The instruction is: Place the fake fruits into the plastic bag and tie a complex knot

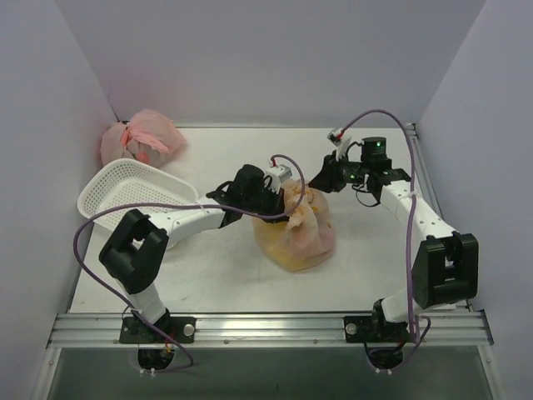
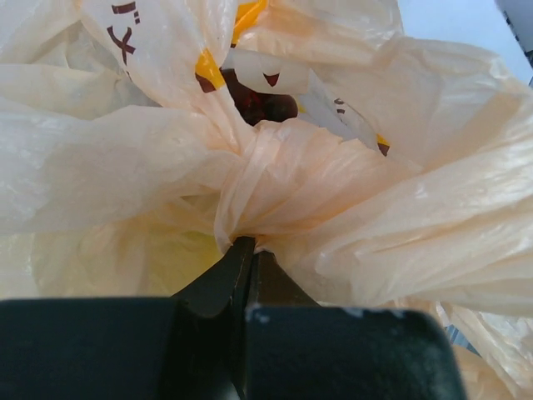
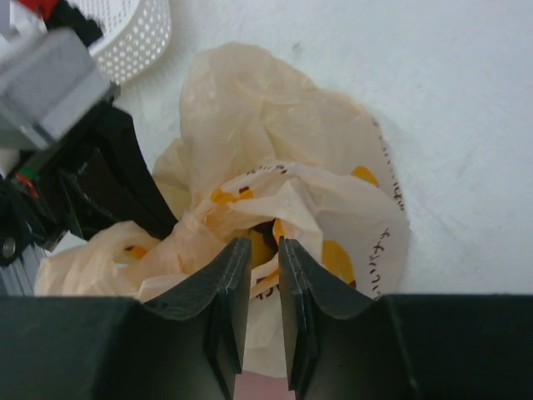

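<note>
The plastic bag (image 1: 298, 237), pale orange with yellow banana prints, sits bulging at the table's middle. Its top is gathered loosely, not yet knotted. My left gripper (image 1: 285, 206) is shut on a gathered strip of the bag near its top, as the left wrist view (image 2: 248, 246) shows. The fake fruits are mostly hidden inside; one dark fruit (image 2: 258, 104) shows through a gap. My right gripper (image 1: 321, 178) hovers at the bag's top right. In the right wrist view (image 3: 264, 246) its jaws stand narrowly apart over the bag (image 3: 333, 208), clamping nothing.
A white mesh basket (image 1: 125, 193) stands at the left, also in the right wrist view (image 3: 137, 33). A plain pink tied bag (image 1: 141, 137) lies at the back left. My left arm's wrist (image 3: 92, 167) is close beside the right gripper.
</note>
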